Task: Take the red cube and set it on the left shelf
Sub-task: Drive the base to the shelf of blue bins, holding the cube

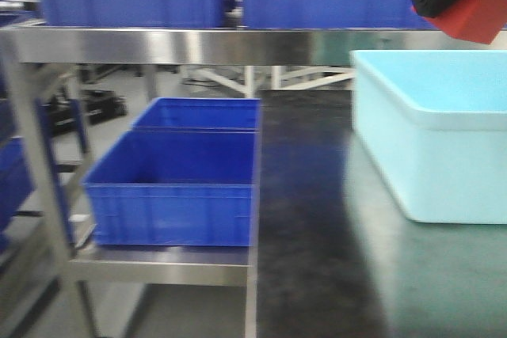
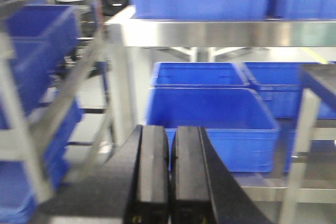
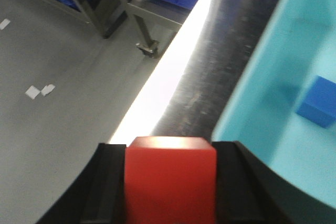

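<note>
Red cube (image 1: 482, 15): clamped between right fingers (image 3: 107, 182), held high above the bench (image 1: 301, 219).
Left fingers (image 2: 155, 171): pressed together, empty.
Remaining: placement on left shelf (image 1: 158, 265).

The dark surface (image 1: 301, 219) is carrying a pale cyan tub (image 1: 444, 140). Left of the tub, the steel shelf (image 1: 158, 265) is holding 2 blue bins (image 1: 170, 195) on its lower level.
</note>
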`<action>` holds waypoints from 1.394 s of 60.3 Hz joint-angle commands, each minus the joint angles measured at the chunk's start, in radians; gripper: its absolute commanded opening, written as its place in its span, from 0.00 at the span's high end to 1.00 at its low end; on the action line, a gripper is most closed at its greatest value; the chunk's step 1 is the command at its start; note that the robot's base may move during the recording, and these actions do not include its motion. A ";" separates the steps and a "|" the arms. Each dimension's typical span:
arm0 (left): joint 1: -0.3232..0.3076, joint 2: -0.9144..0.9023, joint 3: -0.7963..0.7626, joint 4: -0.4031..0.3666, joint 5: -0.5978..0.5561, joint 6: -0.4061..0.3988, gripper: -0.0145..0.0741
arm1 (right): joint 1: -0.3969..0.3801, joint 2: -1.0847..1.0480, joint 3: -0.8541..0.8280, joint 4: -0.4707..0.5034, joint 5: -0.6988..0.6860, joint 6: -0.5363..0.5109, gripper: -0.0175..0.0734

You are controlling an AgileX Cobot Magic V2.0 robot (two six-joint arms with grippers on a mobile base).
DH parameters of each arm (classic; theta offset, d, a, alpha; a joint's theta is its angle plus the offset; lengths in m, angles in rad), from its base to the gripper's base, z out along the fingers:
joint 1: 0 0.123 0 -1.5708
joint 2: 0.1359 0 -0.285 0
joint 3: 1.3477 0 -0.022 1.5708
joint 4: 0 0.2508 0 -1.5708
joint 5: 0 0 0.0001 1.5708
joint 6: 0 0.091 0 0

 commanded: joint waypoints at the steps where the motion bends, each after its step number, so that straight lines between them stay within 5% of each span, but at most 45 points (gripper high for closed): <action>1: -0.004 -0.014 0.023 -0.008 -0.090 -0.001 0.72 | 0.002 -0.018 -0.028 0.010 -0.069 -0.011 0.75; 84: -0.004 -0.014 0.023 -0.001 -0.090 -0.001 0.72 | 0.002 -0.018 -0.028 0.010 -0.069 -0.011 0.75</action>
